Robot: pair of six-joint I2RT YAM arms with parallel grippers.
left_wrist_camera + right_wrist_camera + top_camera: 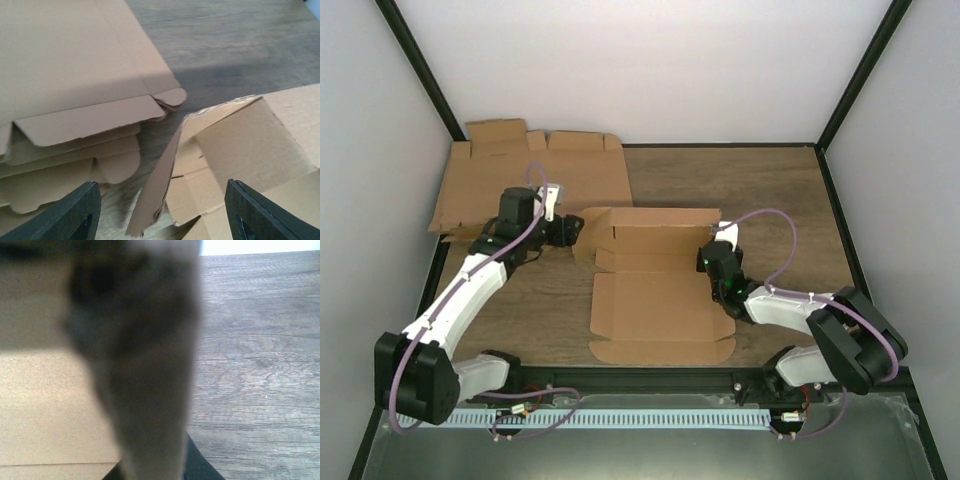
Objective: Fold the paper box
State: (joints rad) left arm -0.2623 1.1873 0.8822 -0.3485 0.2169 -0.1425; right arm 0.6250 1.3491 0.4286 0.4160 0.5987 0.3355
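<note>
The paper box (655, 300) lies open mid-table, its back wall and side flaps partly raised. My left gripper (575, 232) is at the box's left rear corner. In the left wrist view it (162, 200) is open, its dark fingers (75, 215) straddling an upright side flap of the paper box (240, 135) without touching it. My right gripper (708, 258) is at the box's right edge. In the right wrist view it (155, 472) is shut on a blurred flap of the paper box (145, 365) that rises close to the lens and hides most of the fingers.
A pile of flat brown blanks (520, 180) lies at the back left, right beside my left gripper, and fills the upper left of the left wrist view (75, 65). Bare wooden table (770, 190) stretches to the right. White walls enclose the table.
</note>
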